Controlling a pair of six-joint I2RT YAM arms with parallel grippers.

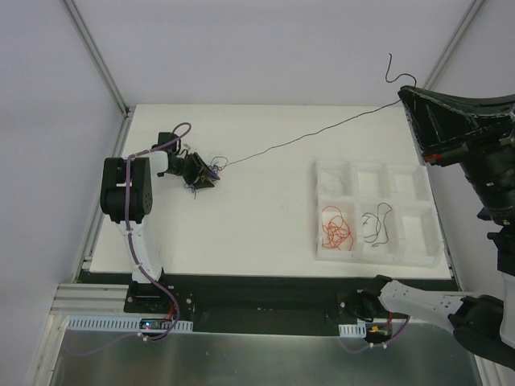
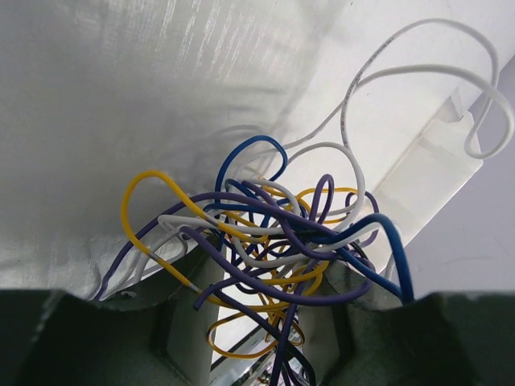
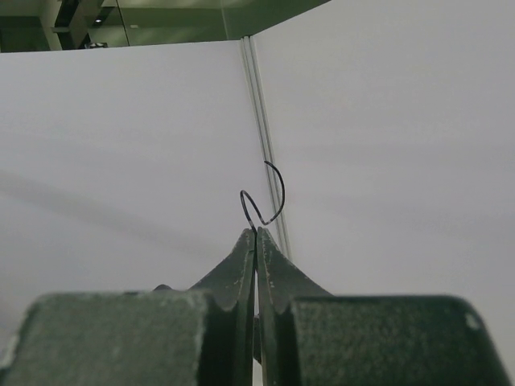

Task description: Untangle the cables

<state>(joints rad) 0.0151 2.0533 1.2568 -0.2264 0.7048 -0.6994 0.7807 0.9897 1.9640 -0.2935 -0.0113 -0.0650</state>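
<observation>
One white tabletop point(image 1: 265, 217), pale walls point(image 1: 241, 48); left end effector point(image 2: 257, 281) tight on tangle point(image 2: 273, 233), right end effector point(image 3: 255, 235) together on black wire point(image 1: 306, 137)

Left gripper point(image 1: 211, 173) low, jaws half-closed; right gripper point(image 3: 255, 235) raised, clamped

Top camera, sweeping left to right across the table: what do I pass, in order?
Left gripper clamped on the tangle → orange-red cables in the tray → loose black cable in the next compartment → right gripper, shut on the taut black cable.
</observation>
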